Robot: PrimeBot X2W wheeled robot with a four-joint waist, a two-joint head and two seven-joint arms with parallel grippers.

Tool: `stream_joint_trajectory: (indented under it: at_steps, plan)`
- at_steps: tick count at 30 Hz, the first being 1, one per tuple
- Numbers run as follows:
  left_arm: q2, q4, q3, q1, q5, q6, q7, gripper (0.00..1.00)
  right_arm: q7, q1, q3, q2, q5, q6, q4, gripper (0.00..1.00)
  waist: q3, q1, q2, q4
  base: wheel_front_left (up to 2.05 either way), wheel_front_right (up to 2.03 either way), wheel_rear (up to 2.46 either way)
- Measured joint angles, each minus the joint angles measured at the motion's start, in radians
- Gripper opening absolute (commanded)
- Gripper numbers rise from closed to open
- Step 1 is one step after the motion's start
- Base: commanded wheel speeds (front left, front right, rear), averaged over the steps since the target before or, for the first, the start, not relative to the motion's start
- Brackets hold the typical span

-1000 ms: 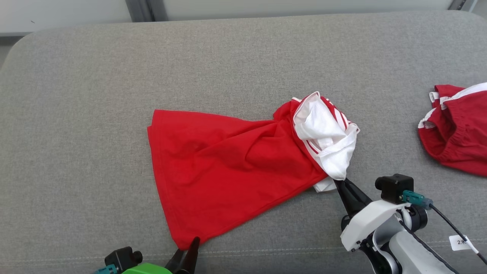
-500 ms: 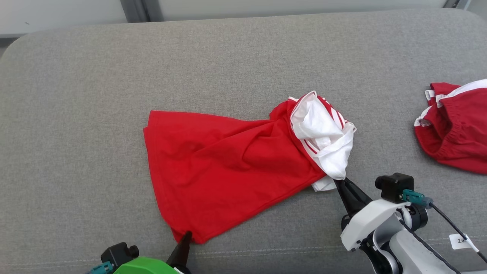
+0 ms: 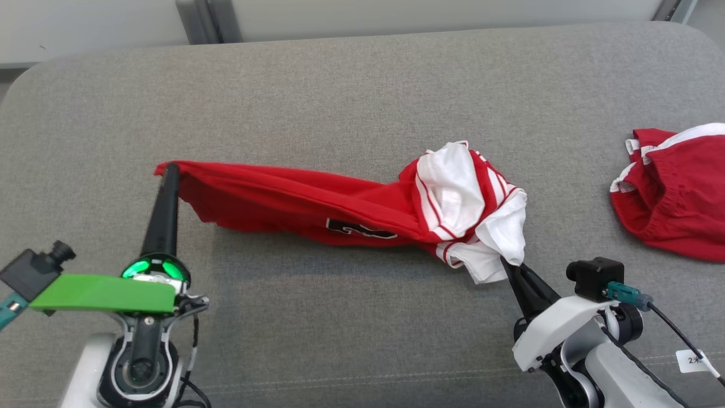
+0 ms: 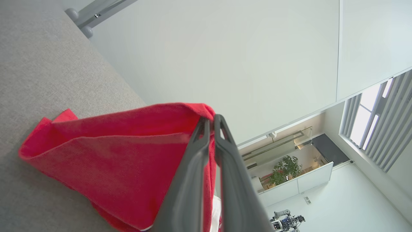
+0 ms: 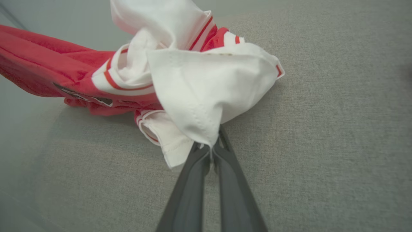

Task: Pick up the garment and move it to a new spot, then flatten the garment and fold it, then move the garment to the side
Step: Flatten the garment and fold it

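The garment (image 3: 317, 201) is a red shirt with white, red-striped sleeves, stretched out lengthwise above the grey cushion (image 3: 362, 90). My left gripper (image 3: 170, 169) is shut on its red hem corner at the left end and holds it raised. In the left wrist view the red cloth (image 4: 128, 161) hangs from my shut left gripper (image 4: 210, 120). My right gripper (image 3: 504, 262) is shut on the white sleeve at the right end. The right wrist view shows the white fabric (image 5: 196, 87) pinched in my right gripper (image 5: 210, 146) just above the cushion.
A second red garment with white trim (image 3: 674, 192) lies at the cushion's right edge. A pale wall and a grey post (image 3: 192, 20) stand behind the cushion. Bare grey cushion stretches to the left and in front.
My left gripper closed on the red hem corner, then rose and swung left and away from me, pulling the garment into a long stretched band. The right gripper kept its hold.
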Motion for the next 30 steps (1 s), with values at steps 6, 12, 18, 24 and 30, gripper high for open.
stream_joint_trajectory:
  at_steps: [6,12,18,24,30]
  plan:
    - [0.061,-0.047,0.066,-0.006,-0.001,0.047,0.002,0.00,-0.001,0.001,-0.002,0.013,0.016,0.001,-0.002,0.00,-0.011,0.0000,0.0000,-0.021,0.00,0.00,0.00]
    - [0.074,-0.094,0.105,-0.006,-0.016,0.088,0.010,0.00,-0.009,0.005,-0.033,0.010,0.033,0.001,-0.007,0.00,-0.013,0.0000,0.0000,-0.047,0.00,0.00,0.00]
    - [0.096,-0.132,0.139,-0.006,-0.027,0.128,0.020,0.00,-0.018,0.005,-0.055,-0.004,0.054,0.001,-0.024,0.00,-0.008,0.0000,0.0000,-0.072,0.00,0.00,0.00]
    - [0.126,-0.146,0.154,-0.033,-0.035,0.160,0.052,0.00,-0.026,0.004,-0.068,-0.002,0.075,0.013,-0.081,0.00,0.010,0.0000,0.0000,-0.087,0.00,0.00,0.00]
    - [0.175,-0.085,0.173,-0.103,-0.046,0.178,0.093,0.00,-0.023,-0.027,-0.047,0.015,0.078,0.039,-0.160,0.00,0.040,0.0000,0.0000,-0.110,0.00,0.00,0.00]
